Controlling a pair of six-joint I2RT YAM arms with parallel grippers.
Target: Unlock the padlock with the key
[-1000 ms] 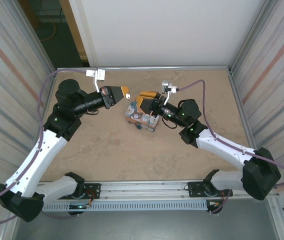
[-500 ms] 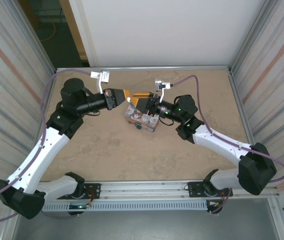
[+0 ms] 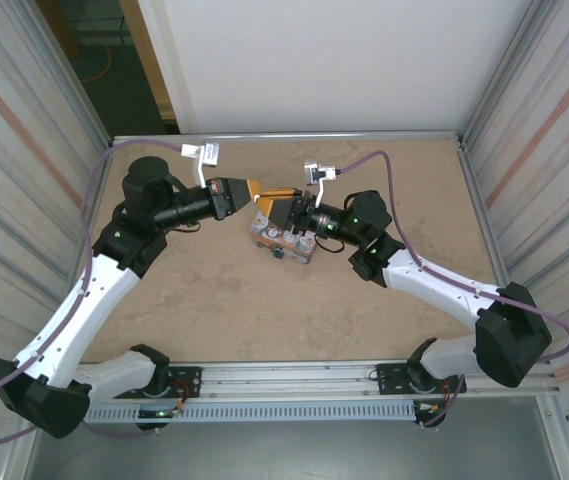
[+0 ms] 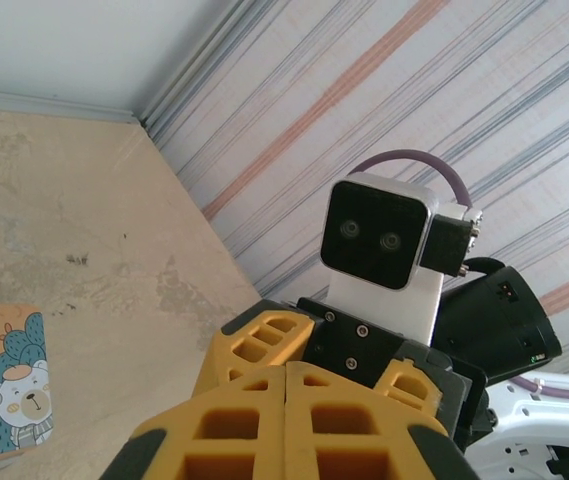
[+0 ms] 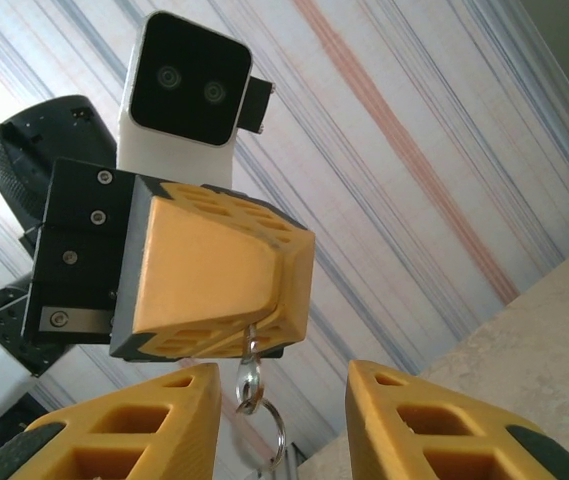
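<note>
My left gripper (image 3: 255, 188) is shut on the key (image 5: 251, 372). The key's silver bow and its ring (image 5: 276, 438) hang below the left gripper's (image 5: 256, 328) orange tips in the right wrist view. My right gripper (image 5: 282, 398) is open, one finger on each side of the dangling key and ring, touching neither. From above, the right gripper (image 3: 281, 201) faces the left one tip to tip, over the far end of the tin (image 3: 286, 237). The small teal padlock (image 3: 277, 253) sits at the tin's near edge. In the left wrist view the left gripper's (image 4: 285, 374) pads are pressed together.
The bear-printed tin (image 4: 4, 385) lies on the beige table (image 3: 214, 290), between the two arms. Striped walls (image 3: 24, 150) close in the left and right sides, and a white wall stands at the back. A rail (image 3: 284, 378) runs along the near edge.
My right gripper has moved left up to the left gripper's tips, and its jaws have narrowed around the key. The left gripper hardly moved, still shut.
</note>
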